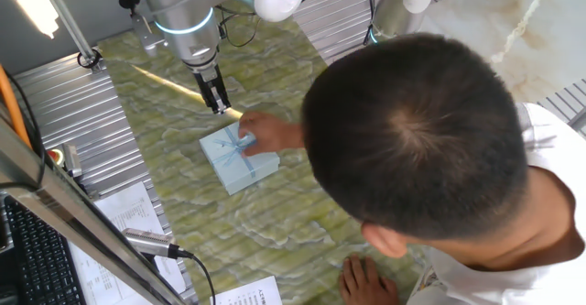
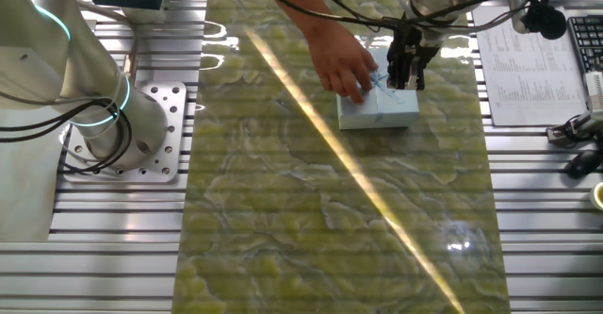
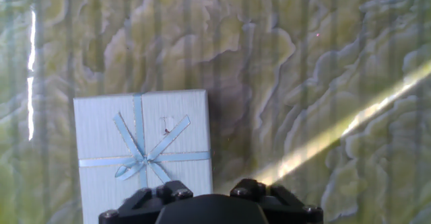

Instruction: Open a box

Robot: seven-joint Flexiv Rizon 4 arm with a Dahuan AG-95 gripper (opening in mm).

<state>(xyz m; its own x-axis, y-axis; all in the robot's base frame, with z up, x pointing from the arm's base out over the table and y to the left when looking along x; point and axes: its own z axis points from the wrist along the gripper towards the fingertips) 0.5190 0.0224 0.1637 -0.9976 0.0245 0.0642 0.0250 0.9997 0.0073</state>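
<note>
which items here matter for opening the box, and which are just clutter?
Job items:
- the box, pale blue, lid on, ribbon bow on top
- claw, above the box's far edge
- person's hand, resting on the box

Lying about:
- printed sheets beside the mat
- keyboard
- handheld tool with cable

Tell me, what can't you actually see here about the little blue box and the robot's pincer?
- Box contents: lid shut in every view.
- Box's near edge: cut off by the hand view's bottom edge.
- Part of the bow: the man's hand covers it in both fixed views.
- Gripper fingertips: too small in the fixed views, only at the bottom edge of the hand view.
</note>
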